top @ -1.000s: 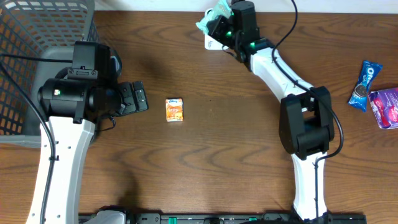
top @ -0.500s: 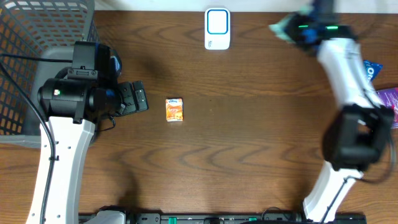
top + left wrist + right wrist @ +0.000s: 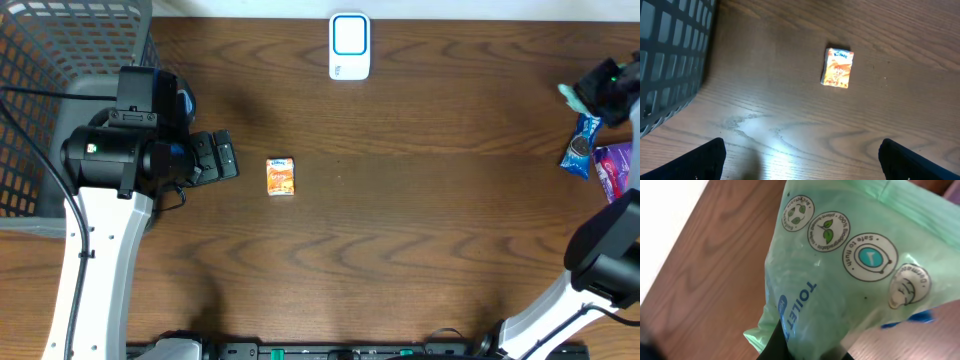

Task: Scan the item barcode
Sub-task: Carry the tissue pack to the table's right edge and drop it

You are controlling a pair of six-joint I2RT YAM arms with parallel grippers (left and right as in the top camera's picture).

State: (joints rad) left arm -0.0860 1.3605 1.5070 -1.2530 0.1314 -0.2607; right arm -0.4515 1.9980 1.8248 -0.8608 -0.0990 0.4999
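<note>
Over at the desk's far right edge, the right tool grips the green wipes packet, well apart from the scanner. I'd guess it's being set down: lower it onto the Oreo and purple packs, then release. The left tool gapes wide near the orange box.

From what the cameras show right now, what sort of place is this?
Probably a mock shop checkout: a white scanner and an Oreo pack on a wooden table, beside a grey wire basket.
</note>
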